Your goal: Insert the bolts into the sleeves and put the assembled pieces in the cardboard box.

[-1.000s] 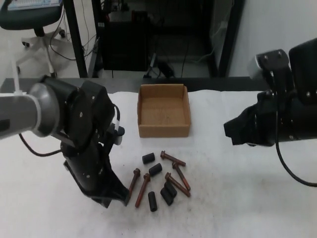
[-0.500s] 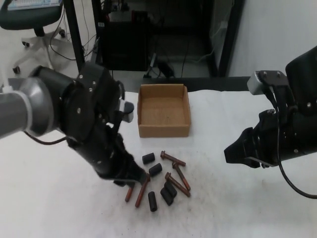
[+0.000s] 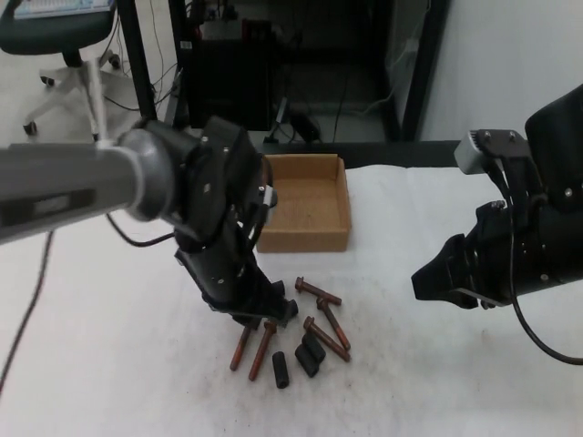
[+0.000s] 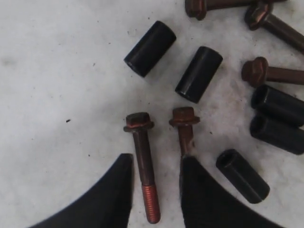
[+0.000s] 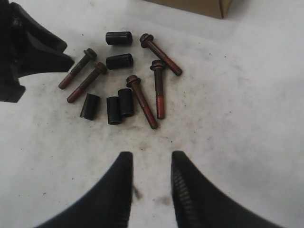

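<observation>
Your left gripper (image 4: pixel 156 164) hangs low over the nine o'clock edge of the scattered parts. Its jaws are moderately spread and hold nothing. They straddle the shank of one rust-brown hex-flanged steel bolt (image 4: pixel 142 156), toward its threaded end. A neighbouring bolt (image 4: pixel 184 124) lies just beside it and roughly parallel, with its shank running under one black finger (image 4: pixel 209 204).

That overlap is your main hazard. If you close from here, I expect the finger to drag the neighbouring bolt inward, so you either pinch two bolts together or skid both across the white padded bench cover (image 3: pixel 437 382).

A second worry is where the grip falls. Clamping near the threads leaves little free tip to enter a sleeve, and a round shank can roll out of a shallow pinch.

The short black tubular sleeves (image 4: pixel 199 73) lie loose among the bolts, two of them touching side by side at about five o'clock in the pile. A sweeping finger could knock them rolling.

None of the sleeves has a bolt in it, so assembly has not begun. The open brown cardboard box (image 3: pixel 301 239) sits at twelve o'clock from the pile, and nothing is visible inside it.

Your right gripper (image 5: pixel 151 161) waits well apart at three o'clock from the pile, jaws parted and empty. If it comes in for a sleeve while the left is low, the two could crowd each other.
</observation>
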Robot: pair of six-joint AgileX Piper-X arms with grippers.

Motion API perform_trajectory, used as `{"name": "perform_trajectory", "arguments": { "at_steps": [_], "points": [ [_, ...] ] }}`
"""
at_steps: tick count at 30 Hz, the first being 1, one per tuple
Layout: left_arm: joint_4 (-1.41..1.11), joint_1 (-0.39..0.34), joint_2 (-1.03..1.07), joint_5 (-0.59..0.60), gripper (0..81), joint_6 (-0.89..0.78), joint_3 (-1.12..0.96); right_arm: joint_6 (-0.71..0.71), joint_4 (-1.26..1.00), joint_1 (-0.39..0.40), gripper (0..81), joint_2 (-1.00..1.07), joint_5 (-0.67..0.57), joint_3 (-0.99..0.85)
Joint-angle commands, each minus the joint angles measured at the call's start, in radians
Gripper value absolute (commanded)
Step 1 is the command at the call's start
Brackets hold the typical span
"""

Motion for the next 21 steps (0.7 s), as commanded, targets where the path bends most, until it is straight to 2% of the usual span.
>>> {"name": "perform_trajectory", "arguments": {
  "at_steps": [1,21],
  "points": [
    [0.022,-0.004,0.004,-0.009,31.7,-0.004,-0.034,0.001,0.006,0.0,27.2,0.001,-0.012,-0.01],
    [0.084,-0.004,0.097,-0.038,31.7,0.036,-0.051,0.001,0.006,0.0,27.2,0.001,-0.006,-0.01]
  ]
}}
